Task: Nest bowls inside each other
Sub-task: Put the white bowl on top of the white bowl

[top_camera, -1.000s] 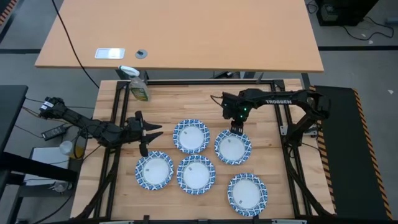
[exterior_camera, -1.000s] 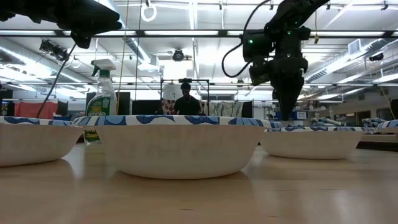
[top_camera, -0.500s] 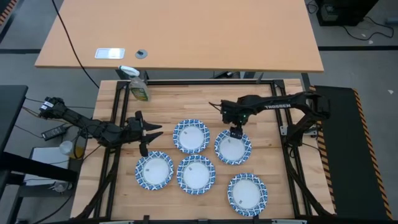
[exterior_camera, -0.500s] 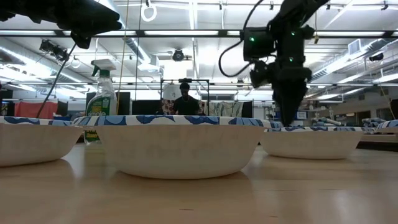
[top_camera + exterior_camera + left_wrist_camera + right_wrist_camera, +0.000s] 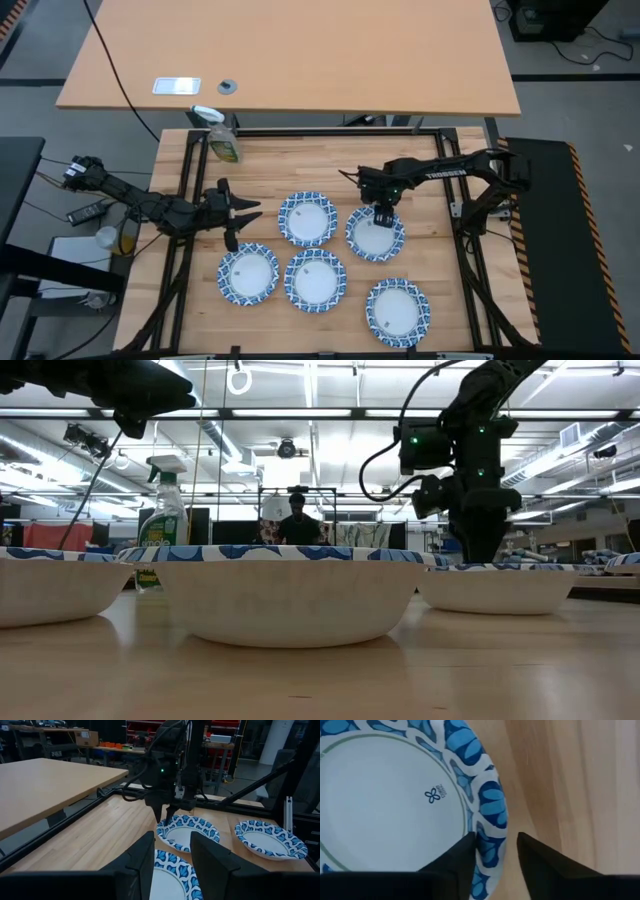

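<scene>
lying flat under everything is the wooden surface (image 5: pixel 270 165), with five bowls on it in the high view. each bowl has a white middle and a wide blue-and-white rim. one bowl (image 5: pixel 307 219) sits near the middle. the right one (image 5: pixel 375 236) is just beside it. two more bowls (image 5: pixel 248 274) (image 5: pixel 315 281) sit side by side nearer the front, and the last bowl (image 5: pixel 398 309) is at the front right, a little apart.

the right arm (image 5: pixel 450 170) reaches in from the right side. the right gripper (image 5: pixel 492 851) points down at the far rim of the right bowl. its fingers are a little apart, one on each side of the rim. it looks like they have not closed on it yet, but that is hard to see.

the left arm (image 5: pixel 130 203) waits at the left edge. the left gripper (image 5: pixel 243 213) hangs above the surface with its fingers partly open and holds nothing.

a spray bottle (image 5: pixel 222 139) stands at the far left corner.
</scene>
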### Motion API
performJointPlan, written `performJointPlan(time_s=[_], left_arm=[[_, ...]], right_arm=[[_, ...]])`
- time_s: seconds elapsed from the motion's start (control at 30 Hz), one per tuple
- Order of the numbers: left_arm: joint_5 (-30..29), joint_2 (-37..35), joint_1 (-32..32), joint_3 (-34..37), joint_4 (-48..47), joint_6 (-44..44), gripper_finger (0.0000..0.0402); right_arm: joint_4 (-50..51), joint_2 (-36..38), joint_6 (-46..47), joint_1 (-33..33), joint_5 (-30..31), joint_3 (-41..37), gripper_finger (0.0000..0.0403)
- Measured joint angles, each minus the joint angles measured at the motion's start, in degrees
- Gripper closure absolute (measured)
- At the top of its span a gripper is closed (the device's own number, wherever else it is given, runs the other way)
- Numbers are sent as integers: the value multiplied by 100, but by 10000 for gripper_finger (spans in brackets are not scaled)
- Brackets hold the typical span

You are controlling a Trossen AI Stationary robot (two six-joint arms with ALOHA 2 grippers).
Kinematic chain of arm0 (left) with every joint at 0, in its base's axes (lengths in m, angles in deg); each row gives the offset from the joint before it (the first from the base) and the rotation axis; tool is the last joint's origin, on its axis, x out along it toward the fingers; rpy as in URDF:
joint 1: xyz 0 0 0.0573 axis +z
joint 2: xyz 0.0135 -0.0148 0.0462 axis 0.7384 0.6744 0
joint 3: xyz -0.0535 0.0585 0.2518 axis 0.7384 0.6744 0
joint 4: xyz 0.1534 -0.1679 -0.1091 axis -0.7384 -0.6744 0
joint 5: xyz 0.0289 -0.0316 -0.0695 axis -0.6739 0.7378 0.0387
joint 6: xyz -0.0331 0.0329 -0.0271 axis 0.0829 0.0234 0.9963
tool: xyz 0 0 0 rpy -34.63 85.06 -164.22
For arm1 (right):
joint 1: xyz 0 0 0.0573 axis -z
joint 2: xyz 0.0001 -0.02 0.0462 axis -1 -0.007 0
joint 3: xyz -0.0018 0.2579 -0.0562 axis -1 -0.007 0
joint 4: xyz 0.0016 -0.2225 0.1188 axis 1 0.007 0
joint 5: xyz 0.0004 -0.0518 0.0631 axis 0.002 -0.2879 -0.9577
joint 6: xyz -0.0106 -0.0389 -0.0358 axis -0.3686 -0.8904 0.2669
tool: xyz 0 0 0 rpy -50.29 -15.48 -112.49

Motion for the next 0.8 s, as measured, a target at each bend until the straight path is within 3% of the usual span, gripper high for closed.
performJointPlan(time_s=[0.17,0.3,0.8], left_arm=[[0,0,0,0,2,-4,271],[0,0,0,0,2,-7,271],[0,0,-2,0,2,-26,271]], right_arm=[[-8,0,13,121,-61,0,315],[24,0,7,348,-498,59,342],[82,7,-133,979,-1410,579,353]])
